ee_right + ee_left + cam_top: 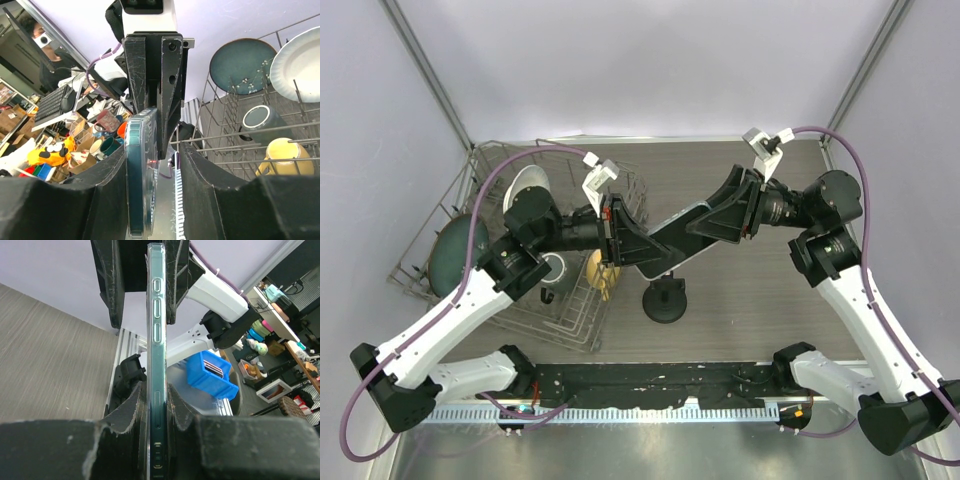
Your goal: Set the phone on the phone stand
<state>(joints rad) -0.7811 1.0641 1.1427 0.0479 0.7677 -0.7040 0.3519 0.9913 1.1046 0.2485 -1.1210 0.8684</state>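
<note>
Black phone (670, 245) edge-on, tight in the left gripper (156, 397) — right gripper (152, 157) loose around its other end

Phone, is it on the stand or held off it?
Held off it. The left gripper clamps the phone; the right gripper straddles it with a gap; the phone stand is bare.

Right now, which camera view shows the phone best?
Top external: the phone shows its broad face, gripped by the left hand, the right hand around its other end. The left wrist view shows only its thin edge, the right one also a face at a slant.
</note>
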